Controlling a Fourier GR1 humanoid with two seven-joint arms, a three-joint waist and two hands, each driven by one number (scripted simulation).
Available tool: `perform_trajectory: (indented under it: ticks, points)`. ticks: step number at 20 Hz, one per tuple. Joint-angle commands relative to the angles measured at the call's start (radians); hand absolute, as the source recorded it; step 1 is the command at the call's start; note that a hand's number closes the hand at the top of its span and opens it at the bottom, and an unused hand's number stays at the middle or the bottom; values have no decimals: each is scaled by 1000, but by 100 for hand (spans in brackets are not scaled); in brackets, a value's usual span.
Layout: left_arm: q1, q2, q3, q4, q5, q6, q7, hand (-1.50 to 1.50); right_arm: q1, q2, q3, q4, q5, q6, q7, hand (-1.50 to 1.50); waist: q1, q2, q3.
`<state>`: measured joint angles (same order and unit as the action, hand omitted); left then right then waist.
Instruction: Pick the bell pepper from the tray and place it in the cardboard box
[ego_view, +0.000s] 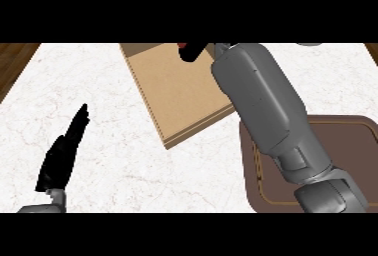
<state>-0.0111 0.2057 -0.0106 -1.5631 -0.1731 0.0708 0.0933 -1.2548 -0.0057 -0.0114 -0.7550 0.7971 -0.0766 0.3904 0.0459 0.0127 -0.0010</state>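
Note:
My right forearm stretches up across the view to the far end of the cardboard box (177, 92). Only a little of my right hand (195, 51) shows at the picture's upper edge, its black fingers curled around a red bell pepper (181, 46), of which just a small patch is visible. The pepper is held over the box's far part. The dark brown tray (354, 145) lies at the right, partly hidden by my forearm, and nothing shows on its visible part. My left hand (63, 150) rests open at the lower left, fingers straight and pointing up.
The white marble counter (96, 75) spreads around the box and tray. A strip of wooden floor (13, 60) shows beyond the counter's left edge.

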Motion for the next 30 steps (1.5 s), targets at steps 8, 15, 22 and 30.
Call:
perform_trajectory:
  ticks: [8,15,22,30]
  points:
    - [-67,-12,-19,12,-18,-9,27,0,-103,6,0,409,-117,-194,-12,-150,57,15,-1]
    - [-57,-18,-24,33,-15,-23,9,0,-124,6,-33,501,-169,-262,-122,-150,57,18,0]
    - [-60,-13,-5,45,-15,-14,4,0,-70,5,-195,409,-289,-514,-274,-150,31,21,2]
    - [-55,18,50,55,21,-35,2,0,-14,-46,-395,316,-500,-499,-480,-150,-8,5,2]
